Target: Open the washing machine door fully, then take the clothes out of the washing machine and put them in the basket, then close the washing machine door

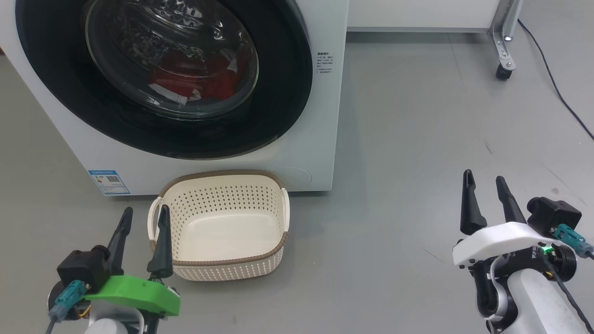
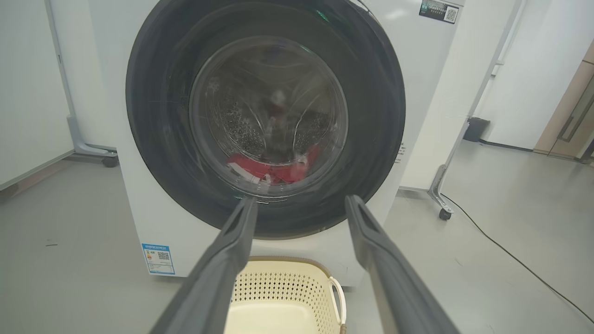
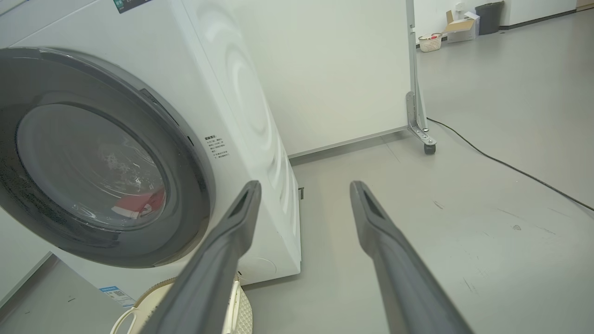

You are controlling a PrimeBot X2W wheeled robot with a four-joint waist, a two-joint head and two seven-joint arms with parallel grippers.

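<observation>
The white washing machine [image 1: 320, 116] stands ahead on the left, and its washing machine door [image 1: 278, 93], black-rimmed with a glass bowl, lies flush against the front. Red clothes [image 1: 195, 76] with white trim show through the glass at the drum's bottom. On the floor just before the machine sits the cream basket [image 1: 222, 178], with nothing in it. My left gripper [image 1: 145, 211] is open beside the basket's left handle. My right gripper [image 1: 484, 176] is open over bare floor far to the right. In the left wrist view the left gripper [image 2: 300, 200] faces the door [image 2: 153, 116] and the clothes [image 2: 278, 169].
A wheeled metal frame leg [image 1: 503, 69] and a black cable [image 1: 557, 88] lie at the back right. Open grey floor [image 1: 417, 162] spreads right of the machine. A blue label [image 1: 109, 182] marks the machine's lower left corner. A white panel wall stands behind.
</observation>
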